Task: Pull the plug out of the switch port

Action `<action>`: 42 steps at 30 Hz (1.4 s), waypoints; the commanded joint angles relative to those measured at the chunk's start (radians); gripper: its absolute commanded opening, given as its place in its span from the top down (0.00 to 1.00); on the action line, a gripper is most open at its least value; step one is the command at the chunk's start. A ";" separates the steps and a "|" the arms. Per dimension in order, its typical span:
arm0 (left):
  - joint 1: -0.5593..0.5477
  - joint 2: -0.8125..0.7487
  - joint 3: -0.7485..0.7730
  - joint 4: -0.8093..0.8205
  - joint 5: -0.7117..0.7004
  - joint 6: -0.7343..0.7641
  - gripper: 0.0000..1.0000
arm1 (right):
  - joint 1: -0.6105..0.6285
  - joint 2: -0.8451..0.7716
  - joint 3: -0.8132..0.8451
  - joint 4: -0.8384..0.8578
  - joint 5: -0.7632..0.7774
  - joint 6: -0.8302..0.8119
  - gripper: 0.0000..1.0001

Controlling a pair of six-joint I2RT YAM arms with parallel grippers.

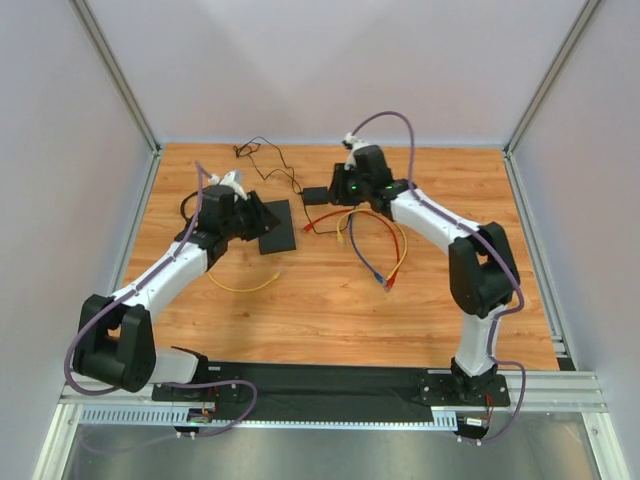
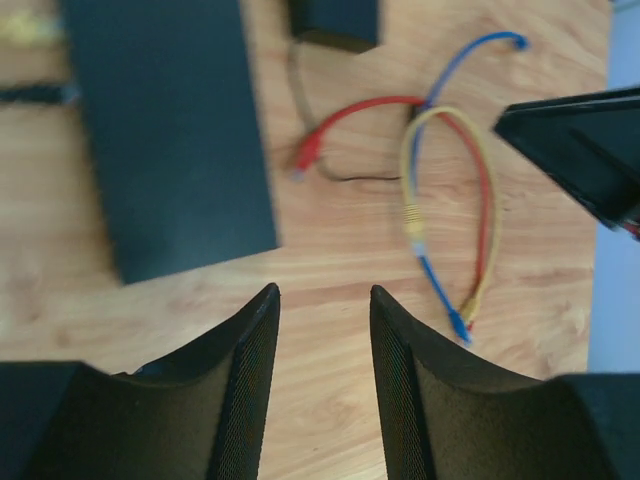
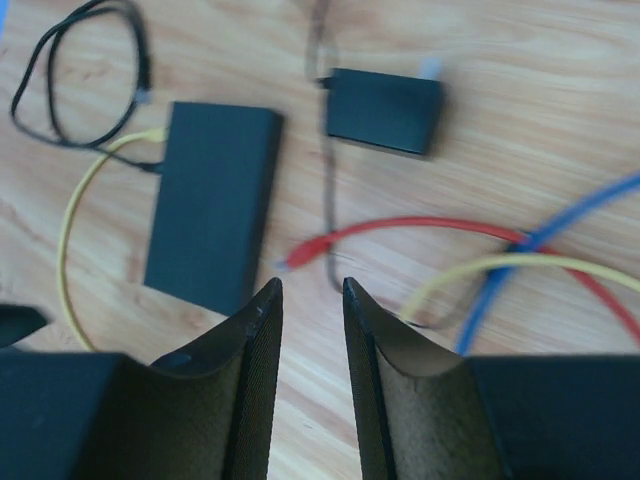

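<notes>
The switch (image 1: 280,228) is a flat black box on the wooden table. It also shows in the left wrist view (image 2: 165,130) and the right wrist view (image 3: 210,215). A yellow plug (image 3: 155,134) and a black plug (image 3: 150,166) enter one edge of it. They show blurred at the left in the left wrist view, the yellow plug (image 2: 25,28) above the black plug (image 2: 35,95). My left gripper (image 1: 262,215) (image 2: 325,292) is open and empty, just left of the switch. My right gripper (image 1: 340,195) (image 3: 312,285) is open and empty, right of the switch.
A small black adapter (image 1: 316,196) (image 3: 385,108) on a thin wire lies right of the switch. Loose red (image 3: 400,228), yellow (image 2: 410,170) and blue (image 2: 440,290) cables lie in the middle. A yellow cable (image 1: 245,287) loops toward the front. Black wire (image 1: 265,155) lies at the back.
</notes>
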 commanded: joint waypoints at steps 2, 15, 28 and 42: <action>0.111 -0.103 -0.164 0.134 0.006 -0.136 0.51 | 0.115 0.126 0.171 -0.014 0.037 -0.055 0.68; 0.292 -0.007 -0.374 0.489 -0.027 -0.478 0.59 | 0.206 0.410 0.411 -0.045 -0.127 -0.033 0.82; 0.328 0.180 -0.291 0.501 -0.057 -0.521 0.59 | 0.220 0.566 0.603 -0.136 -0.179 -0.023 0.96; 0.366 0.383 -0.191 0.534 0.015 -0.559 0.63 | 0.229 0.617 0.643 -0.231 -0.133 -0.020 1.00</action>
